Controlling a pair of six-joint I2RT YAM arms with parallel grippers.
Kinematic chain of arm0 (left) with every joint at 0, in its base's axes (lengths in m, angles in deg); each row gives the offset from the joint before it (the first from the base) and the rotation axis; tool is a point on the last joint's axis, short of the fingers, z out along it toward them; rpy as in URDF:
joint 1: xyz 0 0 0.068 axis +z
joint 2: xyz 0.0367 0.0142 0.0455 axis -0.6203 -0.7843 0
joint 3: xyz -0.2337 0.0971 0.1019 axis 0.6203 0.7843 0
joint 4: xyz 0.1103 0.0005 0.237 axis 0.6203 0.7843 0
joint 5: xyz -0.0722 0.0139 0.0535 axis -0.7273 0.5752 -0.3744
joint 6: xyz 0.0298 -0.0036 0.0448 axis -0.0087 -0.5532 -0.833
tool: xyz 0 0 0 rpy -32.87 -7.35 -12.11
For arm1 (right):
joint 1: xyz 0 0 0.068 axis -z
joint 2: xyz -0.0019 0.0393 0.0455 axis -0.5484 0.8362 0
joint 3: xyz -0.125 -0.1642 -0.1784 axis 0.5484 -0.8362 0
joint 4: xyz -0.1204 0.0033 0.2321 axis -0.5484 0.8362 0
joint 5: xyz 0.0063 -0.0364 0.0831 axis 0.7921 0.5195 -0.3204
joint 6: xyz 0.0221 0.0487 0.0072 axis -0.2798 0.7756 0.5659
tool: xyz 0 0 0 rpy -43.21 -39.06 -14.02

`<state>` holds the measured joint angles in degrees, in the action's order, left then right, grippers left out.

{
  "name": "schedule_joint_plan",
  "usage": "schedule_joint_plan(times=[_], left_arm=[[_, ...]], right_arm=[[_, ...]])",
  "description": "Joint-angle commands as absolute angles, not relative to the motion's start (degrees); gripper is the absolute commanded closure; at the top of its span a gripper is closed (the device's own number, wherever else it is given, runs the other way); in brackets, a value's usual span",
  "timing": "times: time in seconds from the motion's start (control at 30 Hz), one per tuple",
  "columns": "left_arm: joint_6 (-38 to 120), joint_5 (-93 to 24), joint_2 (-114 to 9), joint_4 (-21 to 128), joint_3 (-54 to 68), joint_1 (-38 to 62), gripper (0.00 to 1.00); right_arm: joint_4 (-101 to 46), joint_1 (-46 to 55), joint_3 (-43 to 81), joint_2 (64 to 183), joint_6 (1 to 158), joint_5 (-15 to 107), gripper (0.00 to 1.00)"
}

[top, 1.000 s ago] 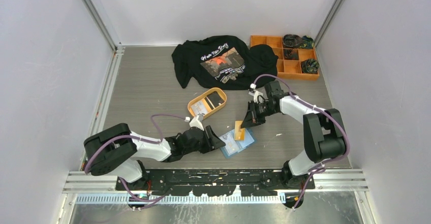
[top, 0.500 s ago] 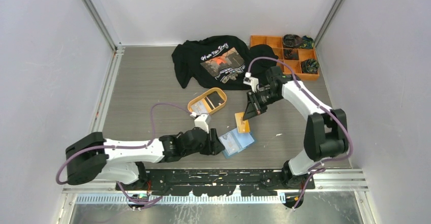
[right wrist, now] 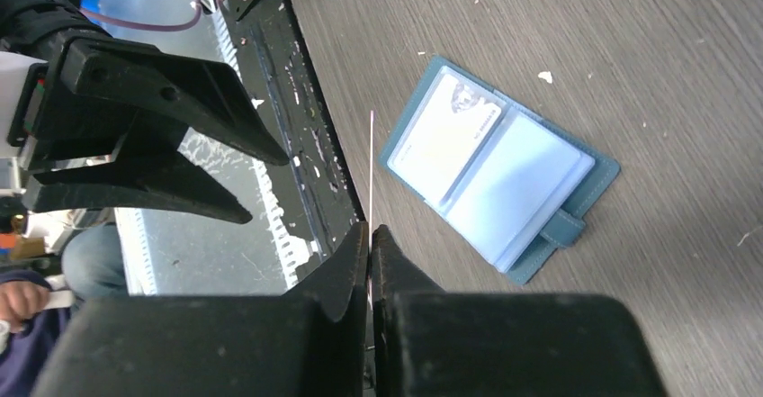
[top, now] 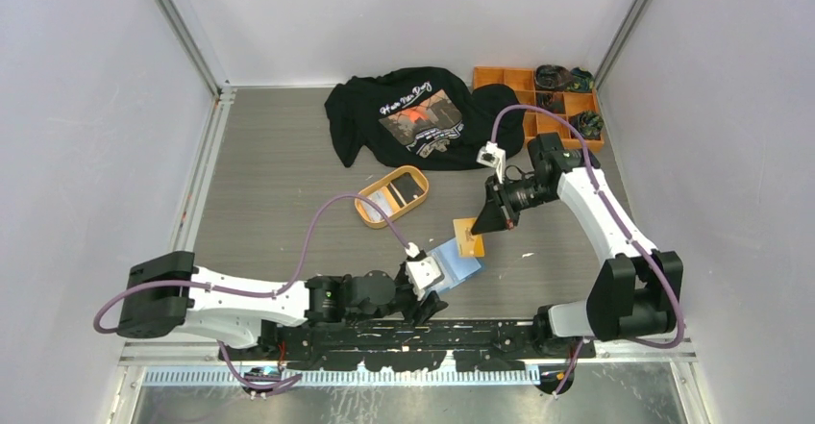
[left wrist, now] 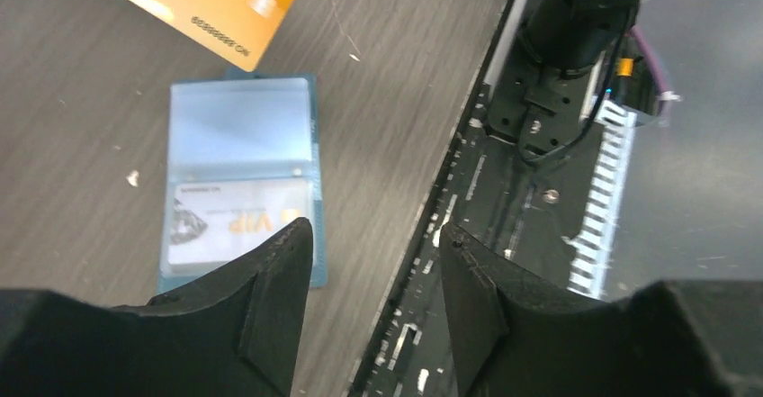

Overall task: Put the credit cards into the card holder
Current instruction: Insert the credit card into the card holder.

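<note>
Bench (top: pixel 279 174): grey wood-grain surface, walled on three sides.
Orange oval tray (top: pixel 391 194): set left of centre; a black card (top: pixel 408 187) and a white card (top: pixel 382 200) are seen lying inside it.
Black T-shirt (top: pixel 418 116): crumpled at the far side of the bench, print facing up.
Left gripper (top: pixel 426 297) (left wrist: pixel 373 239): released, jaws spread with nothing between them; raised well above the near edge of the bench, just beside the near end of the card holder. It is not in contact with the holder.
Card holder (top: pixel 452 265) (left wrist: pixel 238 181) (right wrist: pixel 499 167): laid open and flat near the front edge, between the two grippers; snap tab turned outward. One clear pocket is filled by a white VIP card (left wrist: pixel 238 226) (right wrist: pixel 445 136); the other pocket is seen bare.
Orange card (top: pixel 469 238) (left wrist: pixel 207 1) (right wrist: pixel 371 163): pinched by one end and held clear of the bench, at the far right corner of the holder in the top view; seen edge-on as a thin line from the right wrist.
Right gripper (top: pixel 483 224) (right wrist: pixel 369 230): clenched on the orange card, fingers pressed together around it.
Orange compartment box (top: pixel 500 80): placed at the far right corner; dark items are held in several compartments.
</note>
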<state>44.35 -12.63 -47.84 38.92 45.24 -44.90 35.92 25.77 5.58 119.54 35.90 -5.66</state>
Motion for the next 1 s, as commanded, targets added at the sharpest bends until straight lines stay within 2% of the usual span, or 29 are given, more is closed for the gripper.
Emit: schedule_joint_plan(times=[0.0,0.33,0.4,0.73,0.97], left_arm=[[35.45,-9.11,-50.75,24.53,47.95,-44.97,0.45],[17.5,-6.57,-65.35,21.51,44.45,-45.16,0.4],[15.18,-6.54,-66.18,20.55,45.08,-44.96,0.36],[15.31,-10.07,-72.47,20.0,44.16,-42.68,0.35],[21.32,-13.61,-73.24,15.63,47.24,-37.55,0.38]], right_arm=[[42.67,29.2,9.46,121.78,30.65,-8.86,0.99],[34.26,30.45,8.09,116.72,40.1,-2.66,0.99],[33.91,30.46,7.82,116.41,40.37,-2.65,0.99],[36.17,30.47,8.03,119.89,37.86,-4.98,0.99],[35.77,30.45,6.32,120.48,36.19,-6.15,0.99]])
